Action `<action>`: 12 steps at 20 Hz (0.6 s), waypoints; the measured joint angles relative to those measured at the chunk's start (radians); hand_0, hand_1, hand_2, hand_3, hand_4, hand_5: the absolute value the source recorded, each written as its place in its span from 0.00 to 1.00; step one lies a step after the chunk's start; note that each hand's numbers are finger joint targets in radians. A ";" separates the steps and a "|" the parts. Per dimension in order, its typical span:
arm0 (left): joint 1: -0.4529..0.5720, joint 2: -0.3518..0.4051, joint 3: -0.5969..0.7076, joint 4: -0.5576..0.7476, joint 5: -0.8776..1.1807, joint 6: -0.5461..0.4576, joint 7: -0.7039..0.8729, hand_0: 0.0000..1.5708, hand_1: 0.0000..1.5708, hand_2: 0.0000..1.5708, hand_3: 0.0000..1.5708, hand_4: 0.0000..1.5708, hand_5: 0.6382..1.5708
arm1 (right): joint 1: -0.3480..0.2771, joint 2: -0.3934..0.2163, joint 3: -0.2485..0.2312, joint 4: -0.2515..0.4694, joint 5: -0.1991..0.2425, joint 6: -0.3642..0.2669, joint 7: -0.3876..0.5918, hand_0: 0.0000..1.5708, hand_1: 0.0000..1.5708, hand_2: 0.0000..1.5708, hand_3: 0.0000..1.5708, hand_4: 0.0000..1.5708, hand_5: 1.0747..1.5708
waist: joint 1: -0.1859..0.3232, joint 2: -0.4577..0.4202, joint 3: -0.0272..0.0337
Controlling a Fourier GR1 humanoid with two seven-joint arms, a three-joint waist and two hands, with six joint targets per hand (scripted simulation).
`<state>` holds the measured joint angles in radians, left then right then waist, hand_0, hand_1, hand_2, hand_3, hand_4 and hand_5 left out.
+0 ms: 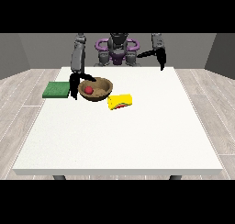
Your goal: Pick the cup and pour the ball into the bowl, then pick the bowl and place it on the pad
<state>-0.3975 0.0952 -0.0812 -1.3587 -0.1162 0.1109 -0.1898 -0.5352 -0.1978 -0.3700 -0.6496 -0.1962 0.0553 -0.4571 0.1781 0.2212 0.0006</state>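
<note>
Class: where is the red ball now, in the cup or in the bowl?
In the bowl. The ball rests inside its rim; the yellow cup lies tipped on the table beside it.

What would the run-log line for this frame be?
red ball in wooden bowl | yellow cup on its side | robot hand at view's left at bowl rim | green pad bare

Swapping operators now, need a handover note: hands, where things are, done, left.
Hand at the view's left: down at the left rim of the brown bowl, beside the green pad; whether it grips the rim cannot be told.
Hand at the view's right: raised over the table's far edge, holding nothing.
Red ball lies in the bowl. Yellow cup lies on its side just right of the bowl.
Done: pour.
Left: lift the bowl and set it on the pad.
</note>
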 measured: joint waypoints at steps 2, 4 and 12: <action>0.003 0.008 0.006 -0.016 0.004 -0.014 0.003 0.00 0.00 0.00 0.00 0.00 0.99 | -0.016 0.009 0.004 0.031 0.004 -0.010 -0.030 0.00 0.00 0.00 0.00 0.04 0.98 | 0.004 0.011 -0.0002; -0.007 0.023 0.029 -0.020 0.012 -0.025 -0.011 0.00 0.00 0.00 0.00 0.00 0.99 | -0.038 0.005 0.002 0.053 -0.002 -0.003 -0.051 0.00 0.00 0.00 0.00 0.25 1.00 | 0.000 0.033 -0.0005; -0.038 0.032 0.022 -0.074 0.019 -0.050 -0.003 0.00 0.00 0.00 0.00 0.38 0.97 | -0.004 -0.062 0.003 0.075 0.068 -0.203 -0.056 1.00 1.00 1.00 0.96 0.60 0.96 | 0.059 0.058 -0.0378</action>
<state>-0.4357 0.1272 -0.0587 -1.4323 -0.0973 0.0605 -0.1926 -0.5396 -0.2602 -0.3674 -0.5750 -0.1278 -0.1476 -0.5133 0.2372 0.2788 -0.0371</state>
